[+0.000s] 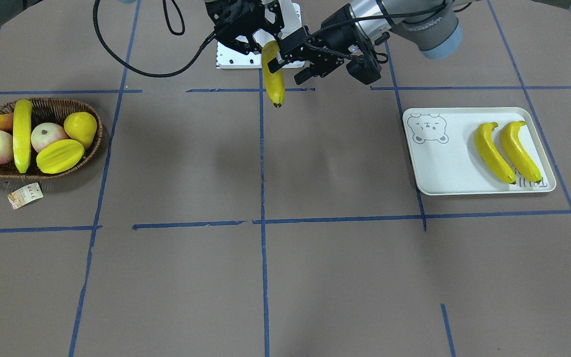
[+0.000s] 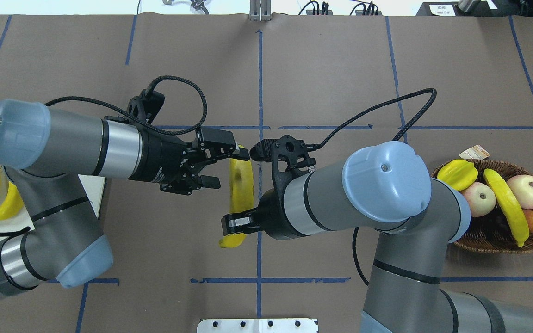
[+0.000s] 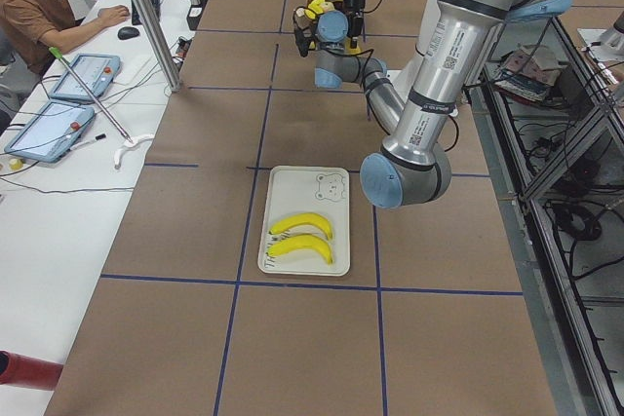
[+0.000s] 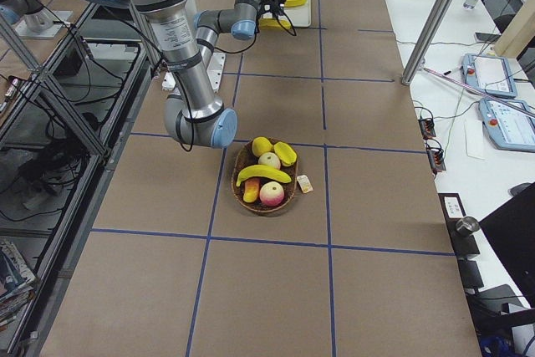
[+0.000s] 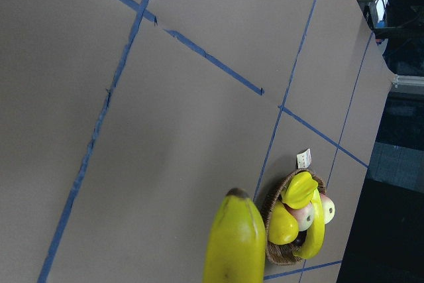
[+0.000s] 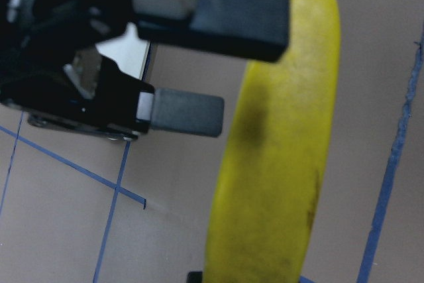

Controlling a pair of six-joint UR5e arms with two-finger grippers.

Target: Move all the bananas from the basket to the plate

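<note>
Centrally, right tool gripping banana, plate lettering illegible

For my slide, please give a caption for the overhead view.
Right gripper holds a banana up, open left gripper beside it; another banana waits in the basket.

Glossy bananas, rough woven-wicker basket, smooth matt plate, matt paper tbl cover

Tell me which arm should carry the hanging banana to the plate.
Left, probably. The left gripper is open beside the banana that the right gripper holds over mid-table, and the plate lies on the robot's left.
</note>
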